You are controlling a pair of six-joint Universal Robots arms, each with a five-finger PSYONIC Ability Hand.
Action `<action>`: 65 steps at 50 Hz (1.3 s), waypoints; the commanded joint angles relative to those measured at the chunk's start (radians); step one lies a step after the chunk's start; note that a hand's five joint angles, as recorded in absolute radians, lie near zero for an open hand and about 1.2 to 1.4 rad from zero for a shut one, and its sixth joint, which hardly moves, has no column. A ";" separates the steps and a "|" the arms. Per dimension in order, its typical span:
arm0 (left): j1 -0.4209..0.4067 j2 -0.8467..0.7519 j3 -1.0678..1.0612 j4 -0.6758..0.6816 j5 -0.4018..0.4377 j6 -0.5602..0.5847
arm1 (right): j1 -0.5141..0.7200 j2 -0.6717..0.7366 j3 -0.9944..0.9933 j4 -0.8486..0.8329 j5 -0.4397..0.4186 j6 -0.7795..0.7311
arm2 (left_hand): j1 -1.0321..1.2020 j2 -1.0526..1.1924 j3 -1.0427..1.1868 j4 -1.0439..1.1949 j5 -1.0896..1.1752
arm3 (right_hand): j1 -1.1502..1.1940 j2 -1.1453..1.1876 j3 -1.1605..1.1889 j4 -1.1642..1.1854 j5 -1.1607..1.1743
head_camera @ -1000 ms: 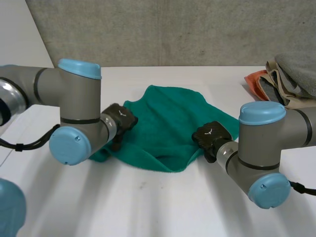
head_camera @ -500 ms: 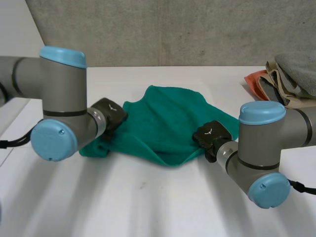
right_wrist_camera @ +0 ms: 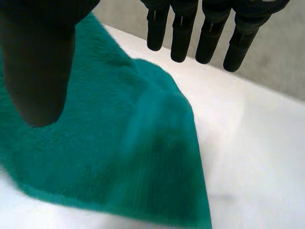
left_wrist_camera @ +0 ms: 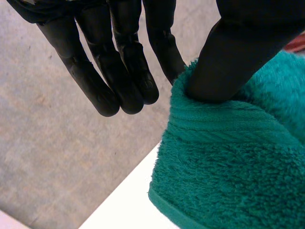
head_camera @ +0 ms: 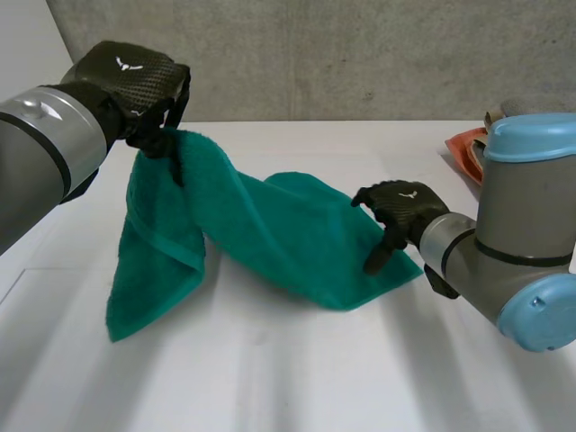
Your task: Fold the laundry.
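Towel (head_camera: 279,243), green: left end lifted off the table (head_camera: 297,378), the rest draped down onto it. Your left hand (head_camera: 135,76) is high at far left, thumb (left_wrist_camera: 238,52) and a finger pinching the hem. Your right hand (head_camera: 400,209) is over the towel's right corner, fingers (right_wrist_camera: 209,33) straight, gripping nothing. Heap of clothes (head_camera: 466,148) at far right.

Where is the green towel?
In the head view the green towel hangs from the left hand, its other end on the table by the right hand.
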 commanded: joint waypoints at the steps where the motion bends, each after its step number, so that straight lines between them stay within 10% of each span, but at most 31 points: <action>1: -0.087 0.016 0.085 -0.009 -0.018 -0.013 | -0.068 0.017 0.028 0.085 -0.019 0.125 | 0.252 0.202 0.210 0.203 0.242 | -0.036 -0.045 -0.027 -0.024 0.006; 11: -0.214 0.007 0.247 -0.101 -0.099 -0.009 | -0.019 0.016 0.175 -0.030 -0.094 0.267 | 0.252 0.202 0.210 0.203 0.242 | -0.156 -0.165 -0.147 -0.144 -0.114; 26: -0.306 -0.007 0.455 -0.154 -0.190 -0.041 | 0.196 0.138 0.166 -0.311 0.205 0.393 | 0.252 0.202 0.210 0.203 0.242 | -0.168 -0.177 -0.159 -0.156 -0.126; 32: -0.311 0.008 0.523 -0.180 -0.225 -0.062 | 0.190 0.202 0.067 -0.340 0.353 0.377 | 0.252 0.202 0.210 0.203 0.242 | 1.034 1.025 1.043 1.046 1.076; 36: -0.250 0.045 0.494 -0.183 -0.219 -0.058 | 0.084 0.073 0.100 -0.384 0.469 0.312 | 0.252 0.202 0.210 0.203 0.242 | 1.036 1.027 1.045 1.048 1.078; 41: -0.087 0.082 0.411 -0.177 -0.143 -0.059 | -0.089 -0.123 0.134 -0.458 0.307 0.072 | 0.252 0.202 0.210 0.203 0.242 | 1.036 1.027 1.045 1.048 1.078; 47: 0.143 0.067 0.264 -0.172 0.032 -0.064 | -0.244 -0.266 0.072 -0.242 -0.086 -0.253 | 0.252 0.202 0.210 0.203 0.242 | 1.036 1.027 1.045 1.048 1.078; 58: 0.209 -0.243 0.167 -0.141 0.118 -0.041 | -0.309 -0.121 -0.298 0.317 -0.233 -0.396 | 0.252 0.202 0.210 0.203 0.242 | 1.036 1.027 1.045 1.048 1.078; 65: 0.169 -0.490 0.400 0.012 0.106 -0.053 | -0.249 0.123 -0.542 0.191 -0.192 -0.466 | 0.252 0.202 0.210 0.203 0.242 | 1.036 1.027 1.045 1.048 1.078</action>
